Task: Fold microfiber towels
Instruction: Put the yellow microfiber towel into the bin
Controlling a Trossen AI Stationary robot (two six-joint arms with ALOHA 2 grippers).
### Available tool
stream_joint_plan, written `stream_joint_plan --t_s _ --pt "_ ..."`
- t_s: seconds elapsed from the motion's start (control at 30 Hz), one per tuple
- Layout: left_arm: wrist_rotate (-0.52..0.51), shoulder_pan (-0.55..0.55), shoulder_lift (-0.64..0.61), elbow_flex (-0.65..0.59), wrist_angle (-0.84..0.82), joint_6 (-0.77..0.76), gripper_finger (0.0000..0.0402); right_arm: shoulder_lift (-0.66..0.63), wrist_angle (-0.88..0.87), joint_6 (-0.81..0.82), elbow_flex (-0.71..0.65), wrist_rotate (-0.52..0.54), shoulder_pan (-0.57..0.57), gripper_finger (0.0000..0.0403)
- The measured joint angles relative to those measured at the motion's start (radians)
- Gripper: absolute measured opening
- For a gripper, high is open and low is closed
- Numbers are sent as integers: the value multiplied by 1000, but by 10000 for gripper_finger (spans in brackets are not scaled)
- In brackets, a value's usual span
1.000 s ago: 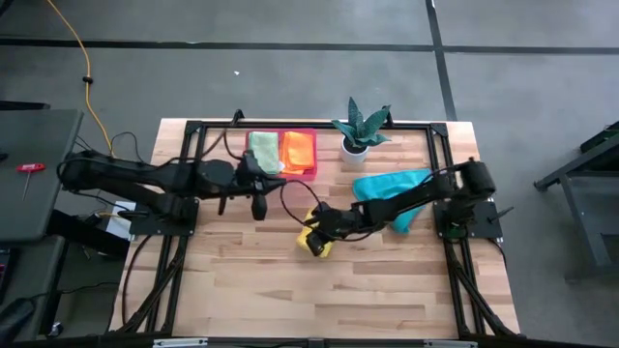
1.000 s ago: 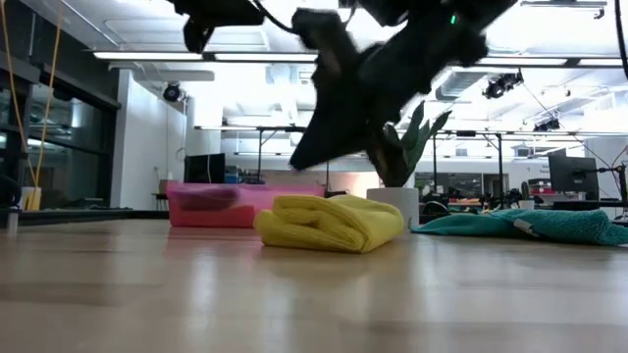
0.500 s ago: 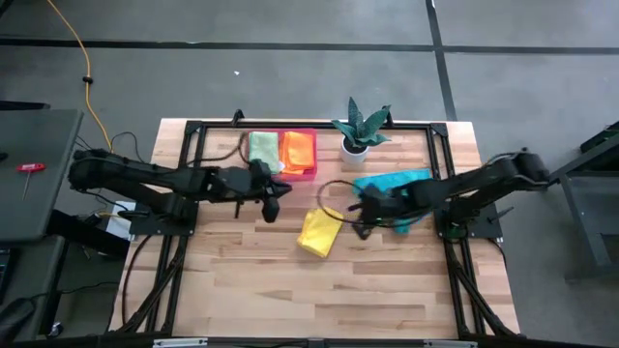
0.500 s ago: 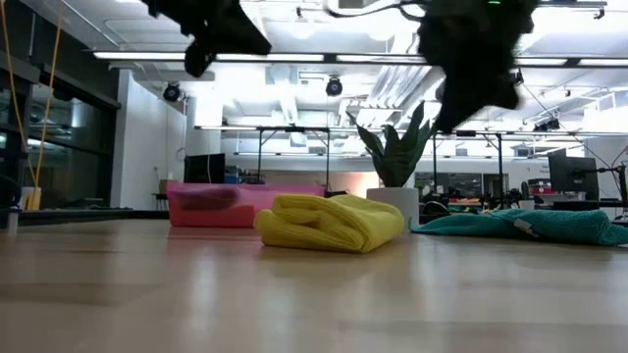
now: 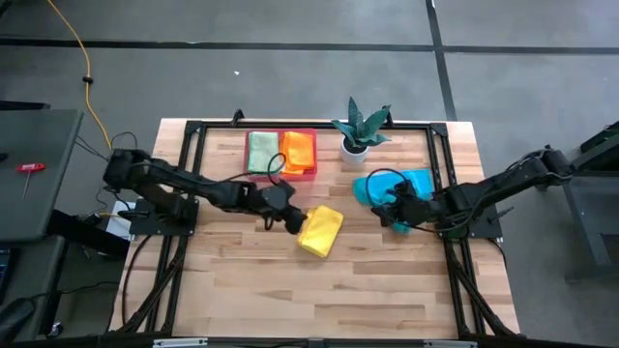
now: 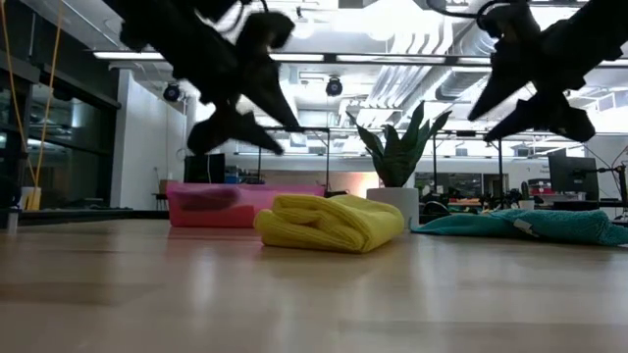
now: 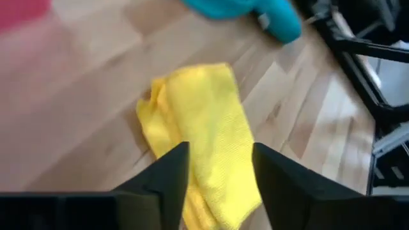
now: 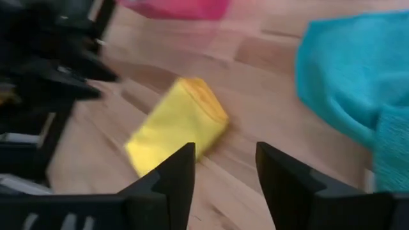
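Yellow towel (image 5: 320, 230) sits folded mid-table, so that one looks done. The left pincer (image 5: 291, 218) hovers just beside it, fingers apart and holding nothing, probably lined up to carry it to the pink tray (image 5: 311, 153) where the green towel (image 5: 262, 151) and orange towel (image 5: 298, 150) sit. The right pincer (image 5: 397, 209), also spread and empty, hangs over the crumpled teal towel (image 5: 418, 182), likely the next one to fold.

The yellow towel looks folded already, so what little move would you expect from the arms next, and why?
Probably the left end effector closes on the folded yellow towel to carry it toward the pink tray, where the green and orange ones already lie. Its fingers stand open right beside the towel. The right end effector, also open, hovers by the unfolded teal towel.
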Motion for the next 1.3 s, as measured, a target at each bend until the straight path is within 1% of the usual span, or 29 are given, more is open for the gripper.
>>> stream_joint_plan --t_s 0.07,0.2,0.27,0.37,0.5,0.6,0.67,0.8,0.93,1.1,1.2,1.3 --pt "12 0 43 0 31 -43 186 -14 49 -40 -8 4 -6 161" --pt "19 2 107 0 91 -75 229 -21 149 -156 -9 3 -22 168" --pt "22 7 131 1 119 -95 243 -21 182 -193 -9 -2 -32 170" --pt "52 19 174 1 120 -123 251 -20 192 -198 -9 -4 -46 170" --pt "95 30 242 36 81 -153 252 -20 191 -199 -9 -11 -55 170" --pt "102 34 290 90 22 -148 252 -20 191 -199 -9 -12 -55 170" --pt "106 34 326 128 18 -138 252 -20 191 -199 -9 -12 -55 170" --pt "170 34 378 180 18 -140 252 -20 191 -198 -9 -16 -55 170" --pt "206 35 398 196 14 -146 252 -20 190 -198 -9 -17 -55 170" --pt "214 35 400 196 11 -129 251 -20 189 -199 -9 -17 -55 170" --pt "217 35 401 196 7 -109 235 -20 181 -199 -9 -17 -55 170" --pt "211 28 402 195 -3 -91 194 -20 180 -200 -9 -11 -55 170"
